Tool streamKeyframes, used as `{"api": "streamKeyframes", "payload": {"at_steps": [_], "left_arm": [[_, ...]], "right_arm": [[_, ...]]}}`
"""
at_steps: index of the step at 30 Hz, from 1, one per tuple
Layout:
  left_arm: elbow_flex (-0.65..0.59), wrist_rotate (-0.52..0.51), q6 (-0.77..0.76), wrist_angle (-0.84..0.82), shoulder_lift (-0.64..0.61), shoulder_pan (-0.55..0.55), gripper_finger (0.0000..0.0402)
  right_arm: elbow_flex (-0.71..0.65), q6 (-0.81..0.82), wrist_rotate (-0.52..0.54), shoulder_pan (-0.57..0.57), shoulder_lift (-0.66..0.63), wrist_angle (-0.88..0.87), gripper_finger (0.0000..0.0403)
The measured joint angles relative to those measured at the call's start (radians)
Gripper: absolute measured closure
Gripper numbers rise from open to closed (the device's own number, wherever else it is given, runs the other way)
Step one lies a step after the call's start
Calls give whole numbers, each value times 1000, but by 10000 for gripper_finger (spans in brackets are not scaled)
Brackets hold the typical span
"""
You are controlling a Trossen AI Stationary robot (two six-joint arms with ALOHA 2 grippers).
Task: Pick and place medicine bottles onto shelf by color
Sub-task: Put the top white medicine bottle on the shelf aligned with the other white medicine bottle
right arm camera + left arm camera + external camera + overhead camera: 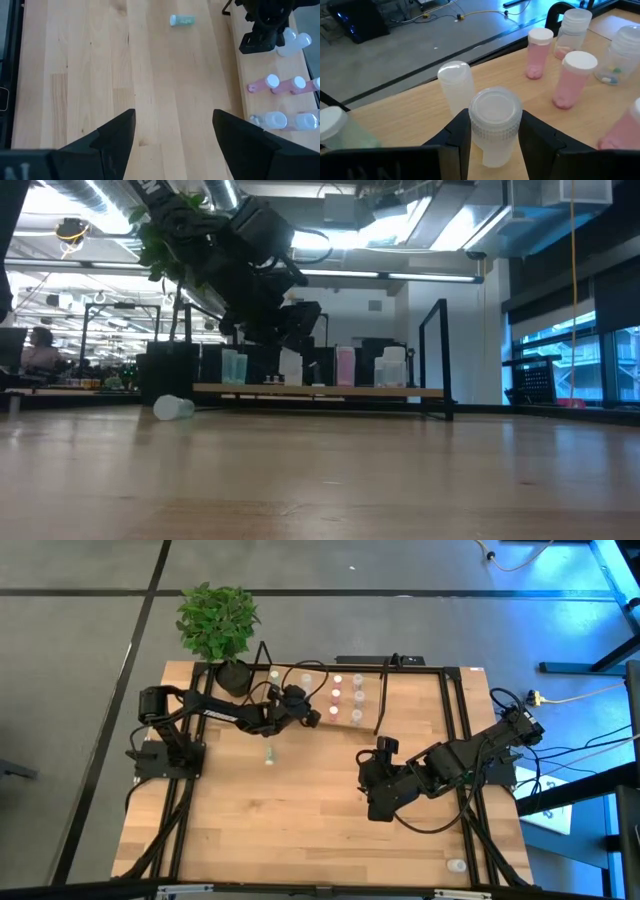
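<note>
The left arm reaches out from its base toward the table's far side, its dark two-finger left gripper (495, 137) closed around a clear, white-capped medicine bottle (494, 125). The right arm is held high over the table's middle, its dark two-finger right gripper (172, 135) standing wide apart and holding nothing.

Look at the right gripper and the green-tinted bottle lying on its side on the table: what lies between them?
Nothing: in the right wrist view, only bare tabletop stretches from the open right gripper to the fallen bottle.
</note>
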Motion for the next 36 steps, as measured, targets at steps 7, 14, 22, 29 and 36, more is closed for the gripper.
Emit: {"api": "streamKeyframes", "payload": {"at_steps": [7, 14, 22, 29, 36], "left_arm": [[-10, 0, -23, -6, -1, -1, 283], [-43, -8, -59, 19, -1, 0, 283], [-48, -5, -53, 63, -1, 0, 283], [-48, -4, -54, 61, -1, 0, 283], [-49, 4, -53, 61, -1, 0, 283]], "right_arm": [[0, 1, 0, 0, 0, 0, 136], [0, 1, 0, 0, 0, 0, 136], [-1, 1, 0, 0, 0, 0, 136], [-1, 0, 0, 0, 0, 0, 136], [-1, 1, 0, 0, 0, 0, 136]]}}
